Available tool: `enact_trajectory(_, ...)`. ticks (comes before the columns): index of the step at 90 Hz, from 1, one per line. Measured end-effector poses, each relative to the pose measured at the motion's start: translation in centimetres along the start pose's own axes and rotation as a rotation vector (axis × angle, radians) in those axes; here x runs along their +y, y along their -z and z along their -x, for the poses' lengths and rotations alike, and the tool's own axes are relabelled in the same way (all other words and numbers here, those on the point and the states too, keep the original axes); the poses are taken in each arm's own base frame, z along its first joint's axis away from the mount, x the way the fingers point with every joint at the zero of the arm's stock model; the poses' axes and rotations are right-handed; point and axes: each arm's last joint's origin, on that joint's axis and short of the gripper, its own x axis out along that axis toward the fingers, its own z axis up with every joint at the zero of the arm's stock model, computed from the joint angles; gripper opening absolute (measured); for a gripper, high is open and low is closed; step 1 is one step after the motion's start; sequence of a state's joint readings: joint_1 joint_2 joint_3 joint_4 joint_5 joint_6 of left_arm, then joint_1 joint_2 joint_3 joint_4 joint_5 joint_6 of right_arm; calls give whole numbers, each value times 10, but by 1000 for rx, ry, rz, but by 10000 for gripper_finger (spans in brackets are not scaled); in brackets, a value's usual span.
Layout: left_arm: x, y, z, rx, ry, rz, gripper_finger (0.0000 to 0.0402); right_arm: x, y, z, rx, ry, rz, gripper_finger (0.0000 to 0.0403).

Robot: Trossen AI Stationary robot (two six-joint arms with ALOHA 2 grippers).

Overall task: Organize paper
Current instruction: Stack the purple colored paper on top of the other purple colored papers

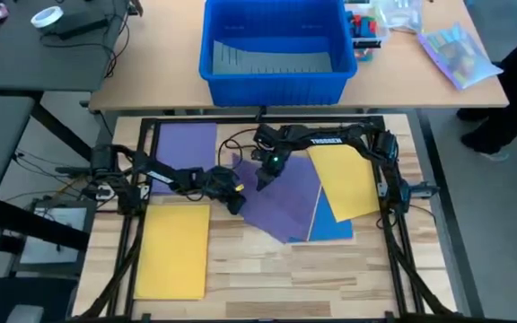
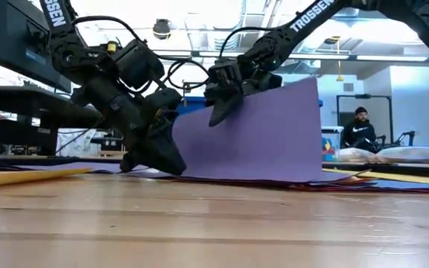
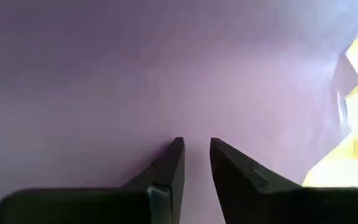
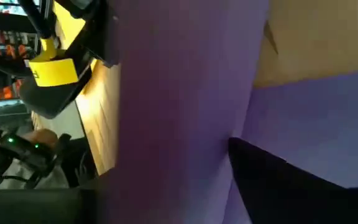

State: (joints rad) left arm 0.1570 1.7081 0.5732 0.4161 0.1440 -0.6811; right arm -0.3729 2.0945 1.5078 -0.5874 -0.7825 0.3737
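Nearest to the front edge of the wooden table point(image 1: 267, 269), a yellow sheet point(image 1: 173, 248) lay flat on the left side. A little farther in, the left claw point(image 1: 235, 202) was low at the table surface, pressing its tips against the edge of the lifted purple sheet point(image 2: 252, 138); in the left wrist view its two dark fingers point(image 3: 173, 168) stood only slightly apart, with purple paper directly in front of them, and nothing was clearly held between them. Just beside it, the right claw point(image 2: 220, 112) was closed on the upper edge of this purple sheet and held it raised, so the sheet stood tilted while its lower edge touched the pile. Under it, more purple paper point(image 1: 281, 215) lay in the middle of the table, on top of a blue sheet point(image 1: 335, 224), and a second yellow sheet point(image 1: 346, 182) lay partly over the blue one, on the right. Another purple sheet point(image 1: 187, 144) lay flat at the far left. Beyond the table stood a big blue bin point(image 1: 275, 49), and a clear plastic bag point(image 1: 456, 54) lay to its right.
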Motion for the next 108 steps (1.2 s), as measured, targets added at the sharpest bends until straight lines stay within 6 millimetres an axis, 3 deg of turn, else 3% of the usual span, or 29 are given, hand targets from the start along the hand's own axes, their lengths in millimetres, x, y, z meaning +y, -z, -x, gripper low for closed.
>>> enact_trajectory(12, -7, -5, 4, 9, 46, 9, 61, -2, 2, 1, 12, 10, -12, 21)
enact_trajectory(22, -24, -20, 15, 59, 112, -5, 61, -4, 3, 10, 16, 19, -34, 6)
enact_trajectory(35, -45, -38, 48, 164, 47, -85, 61, 9, 3, 38, -16, 22, 17, 1)
enact_trajectory(47, -69, -59, 105, 239, -90, -184, 61, 23, 2, 67, -95, 9, 71, 0)
enact_trajectory(64, -101, -80, 212, 209, -226, -210, 61, 32, -10, 85, -254, -16, -3, 0)
enact_trajectory(76, -106, -80, 273, 96, -184, -200, 61, 50, -35, 80, -462, -155, -98, 0)
enact_trajectory(86, -100, -72, 309, -9, -144, -216, 61, 69, -57, 76, -709, -344, -181, 0)
enact_trajectory(93, -95, -63, 330, -71, -131, -249, 61, 69, -71, 67, -881, -463, -285, 0)
enact_trajectory(108, -87, -47, 358, -143, -129, -326, 61, 49, -103, 11, -951, -524, -467, 0)
